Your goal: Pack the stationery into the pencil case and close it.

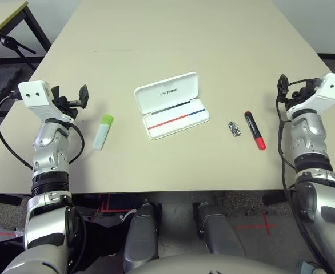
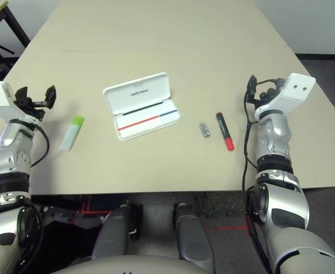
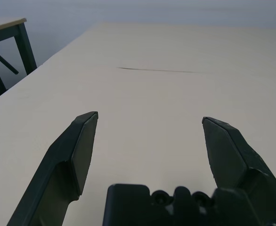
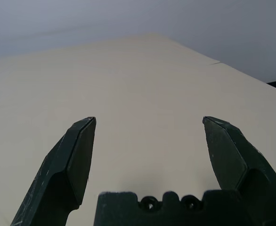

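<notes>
The pencil case (image 1: 168,91) lies open at the table's middle, its white lid with dark print tilted back and a red-and-blue stripe across the inside. To its left lies the white stick with a lime-green cap (image 1: 103,132). To its right lie the small silvery clip (image 1: 234,128) and, just beyond it, the red-and-black marker (image 1: 254,137). My left gripper (image 1: 70,95) hovers open at the left edge, left of the stick, with nothing between its fingers (image 3: 77,155). My right gripper (image 1: 294,84) is open and empty too, right of the marker, fingers (image 4: 74,160) spread wide.
The beige table (image 1: 184,34) stretches far back beyond the case. Its front edge runs just below the items. Another table with dark legs (image 1: 10,23) stands off the left rear corner. Black cables hang along both forearms.
</notes>
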Controlling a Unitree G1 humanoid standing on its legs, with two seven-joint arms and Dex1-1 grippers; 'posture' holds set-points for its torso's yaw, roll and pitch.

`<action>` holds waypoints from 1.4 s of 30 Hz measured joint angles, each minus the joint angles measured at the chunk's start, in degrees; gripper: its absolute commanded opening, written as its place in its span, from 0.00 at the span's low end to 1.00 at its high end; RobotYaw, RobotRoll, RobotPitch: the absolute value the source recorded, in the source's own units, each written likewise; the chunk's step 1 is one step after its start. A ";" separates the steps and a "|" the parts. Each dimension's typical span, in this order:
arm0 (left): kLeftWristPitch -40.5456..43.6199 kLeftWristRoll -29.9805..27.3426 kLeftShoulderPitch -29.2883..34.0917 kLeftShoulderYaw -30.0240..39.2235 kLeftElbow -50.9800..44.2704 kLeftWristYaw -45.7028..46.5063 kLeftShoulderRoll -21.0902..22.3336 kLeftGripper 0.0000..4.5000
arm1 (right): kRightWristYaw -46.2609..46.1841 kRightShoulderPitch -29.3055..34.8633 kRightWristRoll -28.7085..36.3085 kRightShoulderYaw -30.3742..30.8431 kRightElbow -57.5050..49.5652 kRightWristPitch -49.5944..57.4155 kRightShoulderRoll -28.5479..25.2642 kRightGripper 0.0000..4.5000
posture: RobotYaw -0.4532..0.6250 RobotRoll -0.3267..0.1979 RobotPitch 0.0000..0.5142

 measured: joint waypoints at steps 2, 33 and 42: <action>-0.03 0.00 -0.05 0.00 0.02 0.00 -0.01 0.99 | 0.00 0.00 0.00 0.00 0.00 -0.01 0.00 1.00 | 0.40 0.62 0.33; -0.20 -0.33 -0.77 0.49 -1.97 0.24 -0.13 0.99 | 11.27 -3.51 -0.93 4.07 1.29 2.31 -0.98 1.00 | 0.39 0.62 0.29; 2.12 -0.65 -3.09 -0.08 -2.82 -4.17 1.77 0.99 | 22.86 -2.25 -0.73 7.12 -7.78 9.22 -2.90 1.00 | 0.38 0.62 0.31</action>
